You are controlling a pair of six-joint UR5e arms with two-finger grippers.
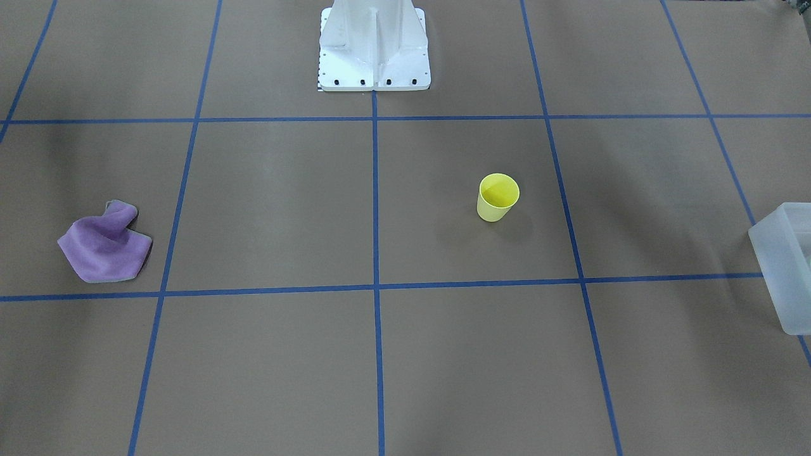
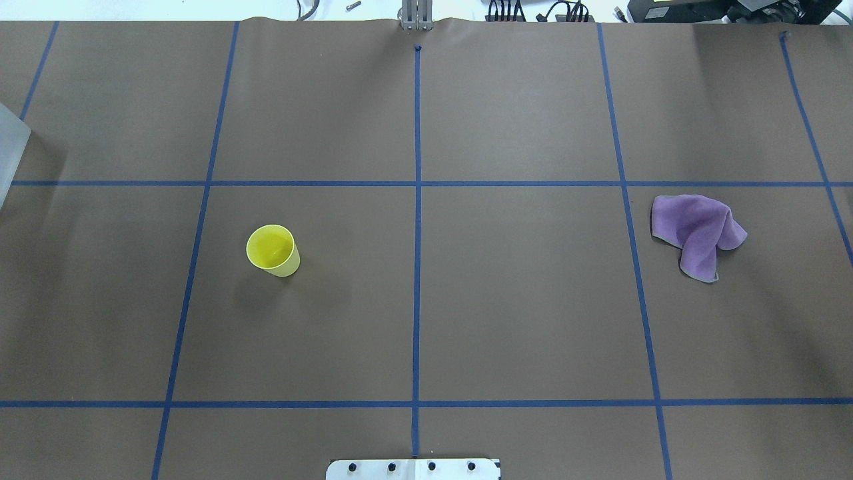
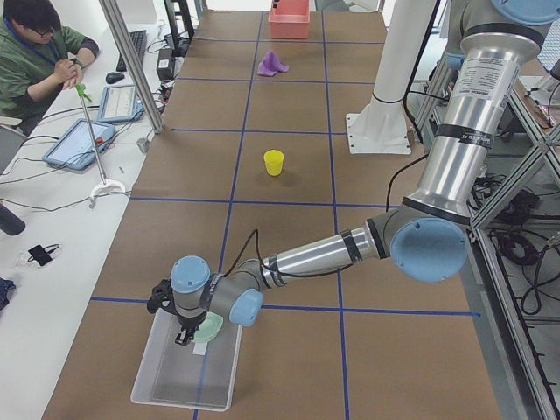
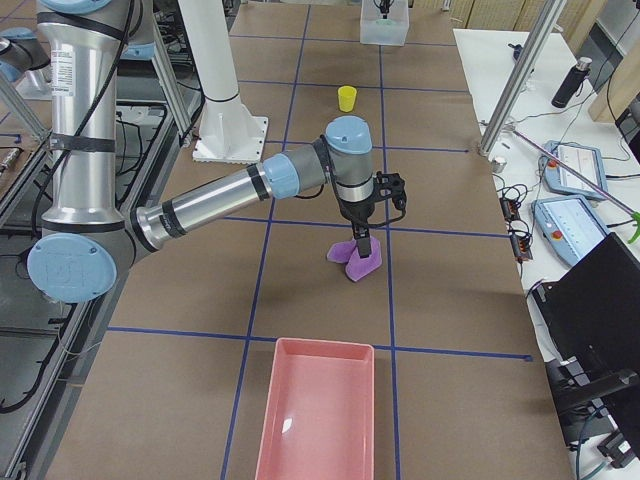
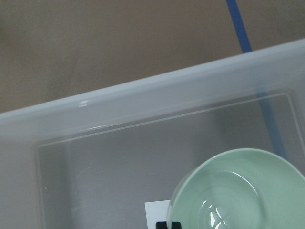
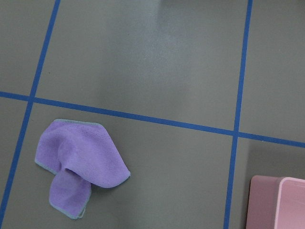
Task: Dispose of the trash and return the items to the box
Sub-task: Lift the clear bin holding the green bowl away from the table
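The yellow cup (image 1: 497, 197) stands upright on the brown table, left of centre in the overhead view (image 2: 273, 251). The mint-green bowl (image 5: 233, 191) rests by my opening left gripper (image 3: 185, 337) in the frosted box (image 3: 175, 385) at the table's left end. In the left wrist view the dark fingertips (image 5: 169, 225) sit at the bowl's rim, with the box wall (image 5: 143, 100) beyond. My right gripper (image 4: 360, 245) hovers well above a crumpled purple cloth (image 4: 357, 262). It shows only in the exterior right view, so I cannot tell whether it is open or shut.
A pink bin (image 4: 318, 420) sits at the table's right end, its corner showing in the right wrist view (image 6: 281, 202). The white pedestal base (image 1: 374, 50) stands at the robot's side. A white slip (image 5: 157, 212) lies in the box. An operator (image 3: 39, 52) sits beside the table.
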